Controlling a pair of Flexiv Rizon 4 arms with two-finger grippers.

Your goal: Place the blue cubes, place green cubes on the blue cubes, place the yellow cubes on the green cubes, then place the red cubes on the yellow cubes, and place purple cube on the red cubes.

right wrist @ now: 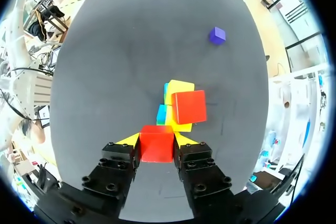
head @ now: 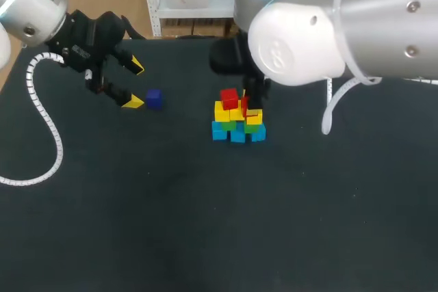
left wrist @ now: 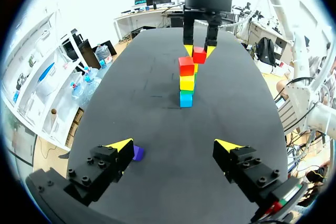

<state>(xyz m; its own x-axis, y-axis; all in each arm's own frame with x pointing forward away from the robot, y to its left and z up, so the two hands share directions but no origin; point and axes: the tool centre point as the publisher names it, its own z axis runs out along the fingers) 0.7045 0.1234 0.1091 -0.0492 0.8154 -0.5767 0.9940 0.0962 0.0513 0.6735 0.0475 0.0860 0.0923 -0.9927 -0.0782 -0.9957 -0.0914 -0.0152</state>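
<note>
- Cube stack (head: pixel 237 120) stands just right of the frame's middle in the head view. The purple cube (head: pixel 153 98) lies upper left, beside the wide-open left gripper (head: pixel 135 85).
- Left wrist view: the right gripper (left wrist: pixel 199 51) pinches a red cube (left wrist: pixel 199 55) by the stack's top.
- Right wrist view: the red cube sits square, flat side down, with no long side. It looks light, hard and smooth, so pinch two flat sides.
</note>
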